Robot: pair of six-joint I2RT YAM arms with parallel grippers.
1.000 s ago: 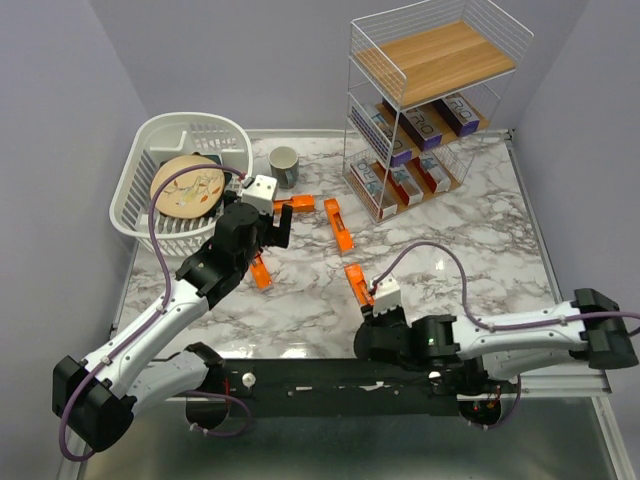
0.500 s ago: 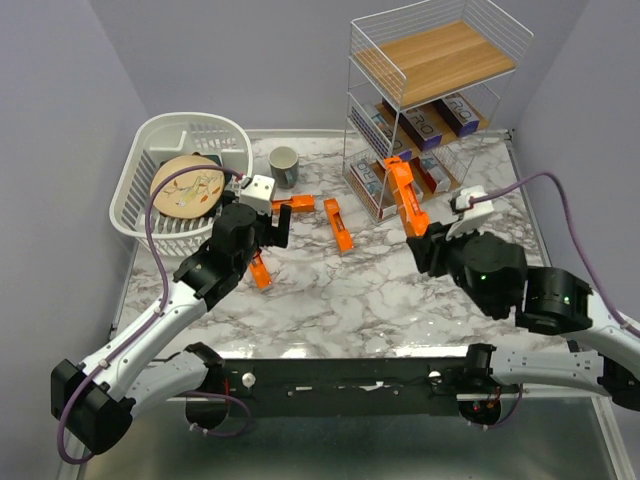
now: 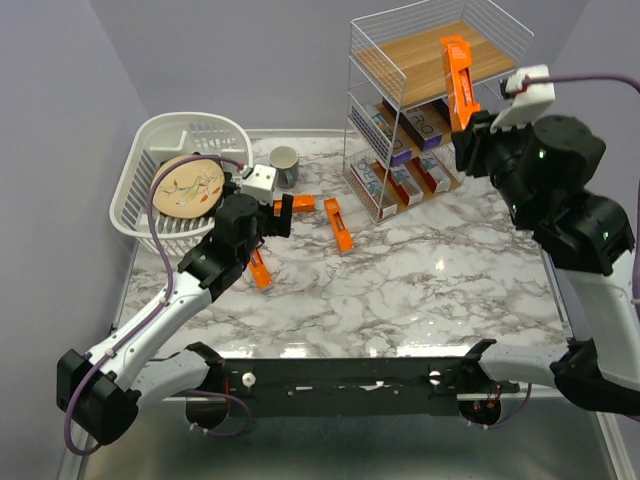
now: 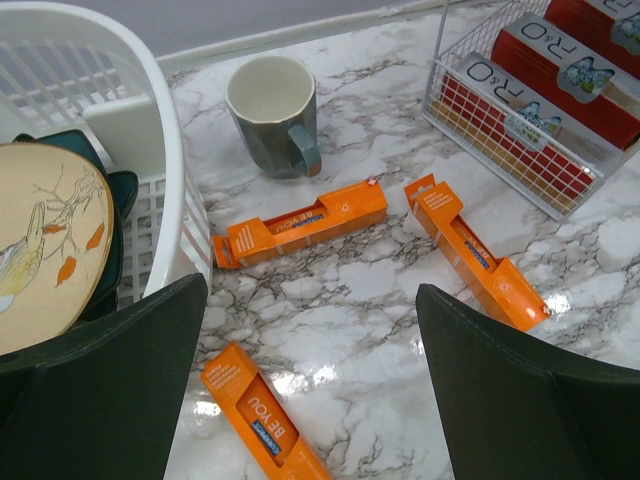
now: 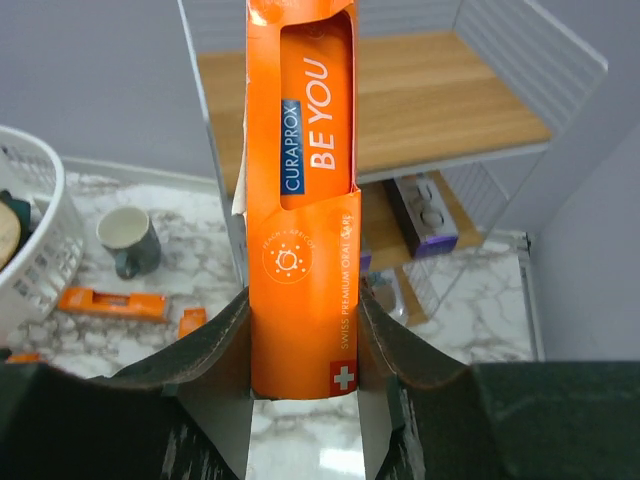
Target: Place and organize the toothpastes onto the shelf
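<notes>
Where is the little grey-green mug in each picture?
Top external: mug at the back, between the white basket and the shelf.
Left wrist: mug top middle, just right of the white basket.
Right wrist: mug small at left, beside the held orange box.
Shared landmark: the white basket, left of the mug in all three.

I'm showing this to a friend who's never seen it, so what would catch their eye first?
The right hand holds an orange toothpaste box upright, high up at the top board of the shelf. Three more orange boxes lie scattered on the marble table, beneath the open left hand.
</notes>
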